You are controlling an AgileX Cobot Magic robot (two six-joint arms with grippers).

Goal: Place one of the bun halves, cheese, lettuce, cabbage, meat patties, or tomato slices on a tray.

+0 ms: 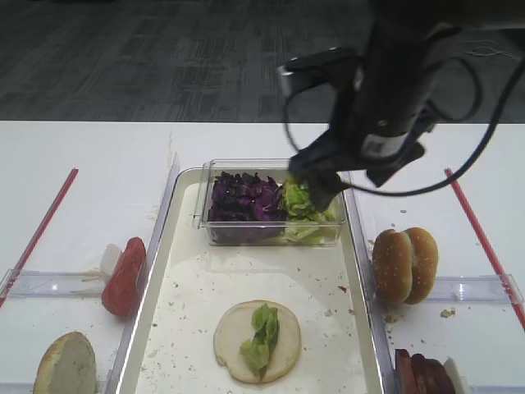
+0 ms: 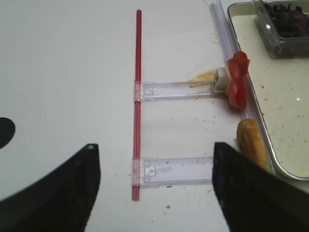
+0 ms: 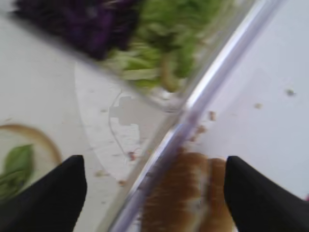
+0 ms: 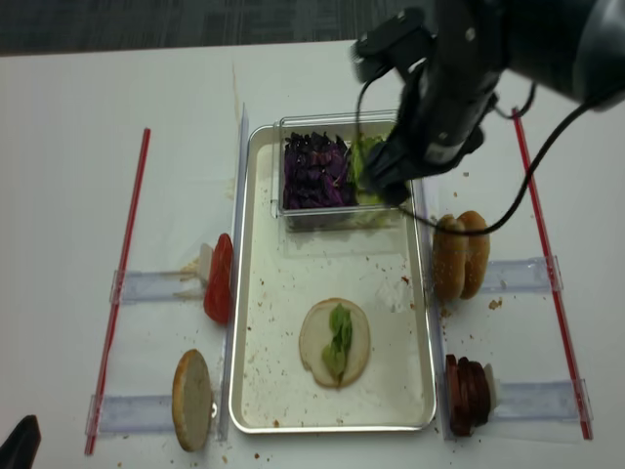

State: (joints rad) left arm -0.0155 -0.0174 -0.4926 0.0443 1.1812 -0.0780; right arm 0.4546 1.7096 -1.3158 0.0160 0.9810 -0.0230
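Off-white and crumb-speckled, the tray (image 1: 361,271) anchors the first high view; on it lies one bun half (image 1: 257,341), cut face up, with one lettuce (image 1: 261,336) strip on top; at the tray's far end a clear box (image 1: 215,231) holds one heap of cabbage (image 1: 244,199) and more green leaves; the right gripper (image 1: 316,182) hangs over the box's right end; right of the tray stand two seeded buns (image 1: 405,263) on edge.

Right wrist view, blurred: the jaws stand wide apart and empty, above the tray's right rim.

Left wrist view: the left gripper (image 2: 154,179) is spread wide over bare table left of the tray, empty; one tomato (image 2: 237,86) cluster and one bun on edge sit against the rim.

Second high view: about three patties (image 4: 467,394) stand right of the tray's near corner.

The leaves look light, limp and tear-prone, probably best pinched in a small bunch from above; cabbage shreds would likely scatter.
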